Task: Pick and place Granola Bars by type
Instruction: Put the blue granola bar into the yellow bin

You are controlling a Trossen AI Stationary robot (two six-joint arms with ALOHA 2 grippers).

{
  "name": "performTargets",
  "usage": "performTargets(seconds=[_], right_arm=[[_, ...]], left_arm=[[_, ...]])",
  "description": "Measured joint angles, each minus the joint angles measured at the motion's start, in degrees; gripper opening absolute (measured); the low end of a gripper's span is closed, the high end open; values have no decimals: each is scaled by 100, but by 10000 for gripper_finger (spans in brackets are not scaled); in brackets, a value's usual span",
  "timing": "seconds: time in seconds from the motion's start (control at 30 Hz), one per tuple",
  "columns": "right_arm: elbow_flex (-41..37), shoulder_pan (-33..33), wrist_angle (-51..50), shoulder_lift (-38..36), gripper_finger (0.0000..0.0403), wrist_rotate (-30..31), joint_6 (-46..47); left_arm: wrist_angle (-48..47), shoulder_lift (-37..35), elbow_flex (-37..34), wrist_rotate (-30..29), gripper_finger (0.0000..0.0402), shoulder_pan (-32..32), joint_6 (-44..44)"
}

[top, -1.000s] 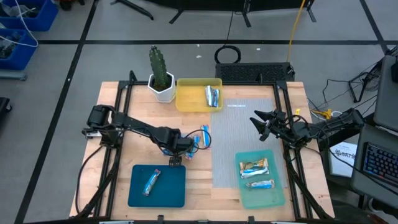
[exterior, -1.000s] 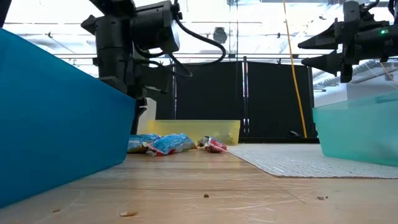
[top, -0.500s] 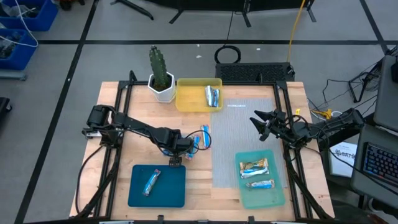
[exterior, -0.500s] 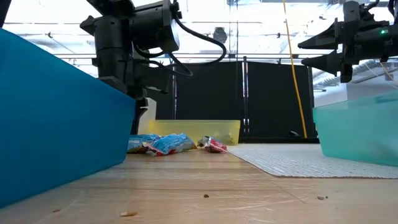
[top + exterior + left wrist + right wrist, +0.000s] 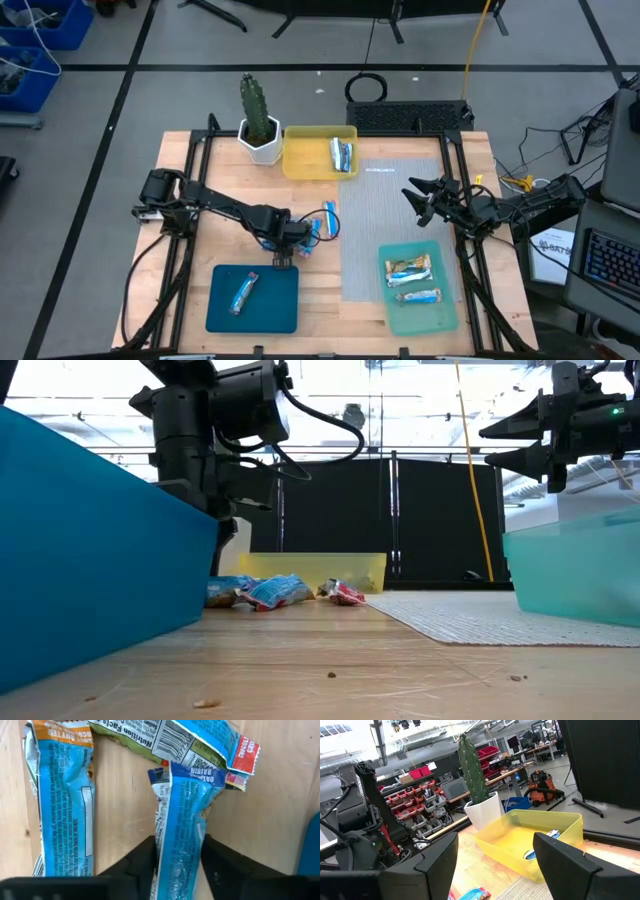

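1. Fingers of the left gripper [image 5: 176,865] now press in on both sides of a blue bar [image 5: 181,825], pinching it; a second ago they stood wider around the small pile.
2. Left gripper [image 5: 285,240] otherwise sits where it did, low over the wood just above the dark blue tray [image 5: 222,310], with the loose bars right at its tip.
3. Beside the pinched bar lies a second blue bar [image 5: 62,800], apart from it, and across the far end of both lies a green-and-red bar [image 5: 200,742], touching the pinched one's tip.
4. Right gripper [image 5: 415,197] has not moved: it hangs over the grey mat [image 5: 385,215] with its fingers spread and nothing between them.
5. Ahead of the right gripper stand the yellow tray [image 5: 540,845], holding bars, and the cactus [image 5: 472,770] in its white pot.
6. Nothing else has shifted: one blue bar lies in the dark blue tray, tan bars [image 5: 410,268] and a blue one in the light teal tray [image 5: 445,310].
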Motion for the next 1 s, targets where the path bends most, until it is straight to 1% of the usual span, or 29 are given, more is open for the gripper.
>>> performTargets(seconds=[0.1, 0.3, 0.47, 0.63, 0.83, 1.0], right_arm=[[0, 0, 0, 0, 251, -1, 0], [0, -1, 0, 0, 251, -1, -1], [0, 1, 0, 0, 251, -1, -1], [0, -1, -5, 0, 251, 1, -1], [0, -1, -4, 0, 251, 1, -1], [0, 0, -4, 0, 251, 0, 1]], left_arm=[[4, 0, 0, -48, 114, 0, -66], [26, -135, 2, -351, 21, 2, -329], [64, -741, 82, -951, 21, -15, -649], [66, -1464, 80, -1182, 15, -4, -704], [414, -2288, 81, -1713, 14, -4, -916], [792, -2824, 81, -2325, 13, -3, -1088]])
